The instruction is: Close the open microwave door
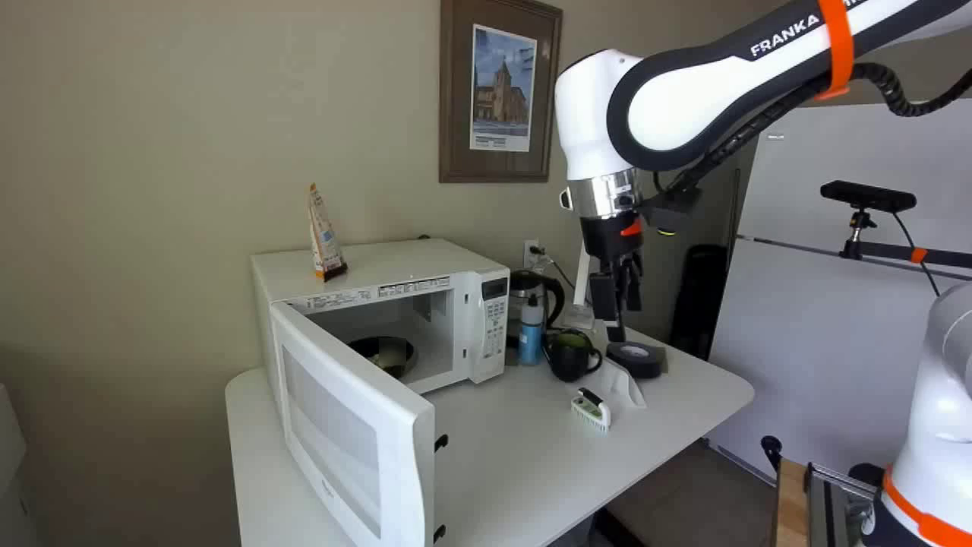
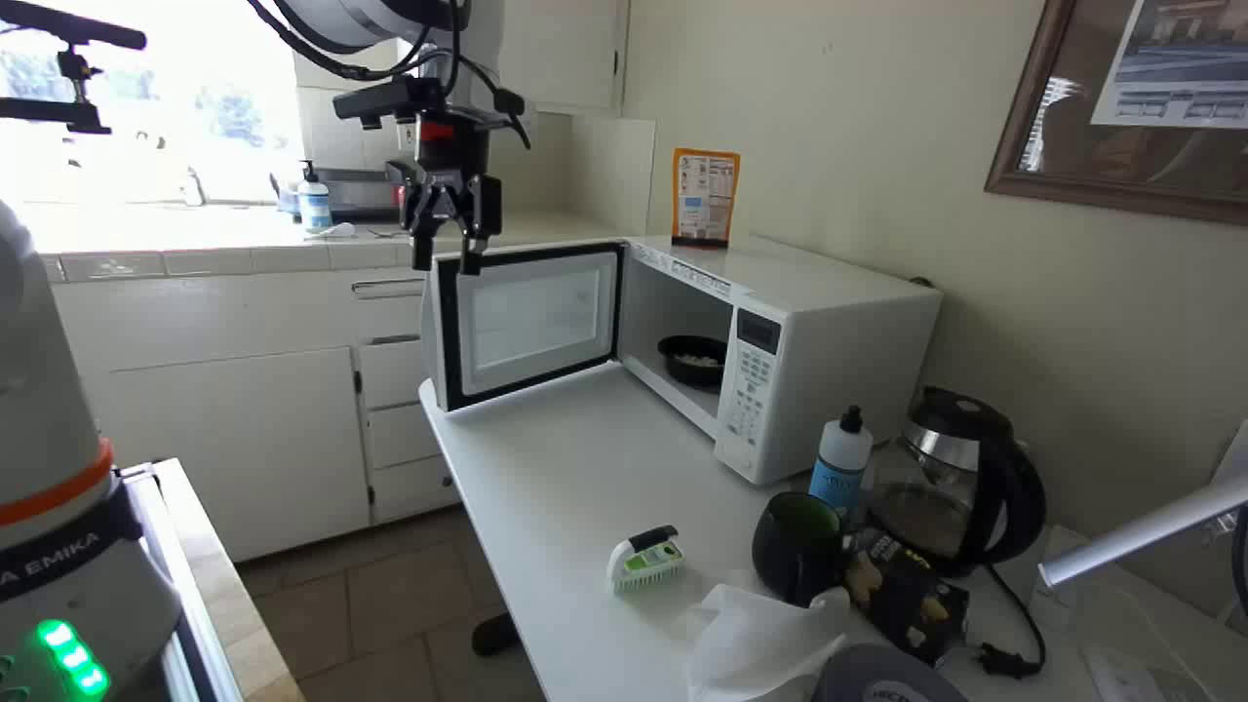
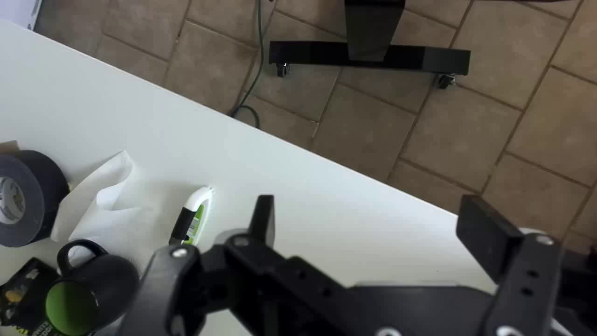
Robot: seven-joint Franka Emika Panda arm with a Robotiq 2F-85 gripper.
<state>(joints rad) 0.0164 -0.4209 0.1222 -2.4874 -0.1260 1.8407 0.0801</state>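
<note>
- Gripper (image 3: 368, 212): hung in the air, jaws spread wide.
- Microwave (image 2: 848, 361): stood on the table (image 1: 501, 441).
- Door (image 1: 349, 425): swung wide open from the microwave's front.
- Kettle (image 2: 931, 487): near the mug (image 2: 798, 546), contents unclear.
- Bag (image 2: 704, 195): upright atop the microwave.
- Bowl (image 2: 690, 375): inside the microwave, held pale food (image 2: 698, 360).
- Mug: upright, green inside.
</note>
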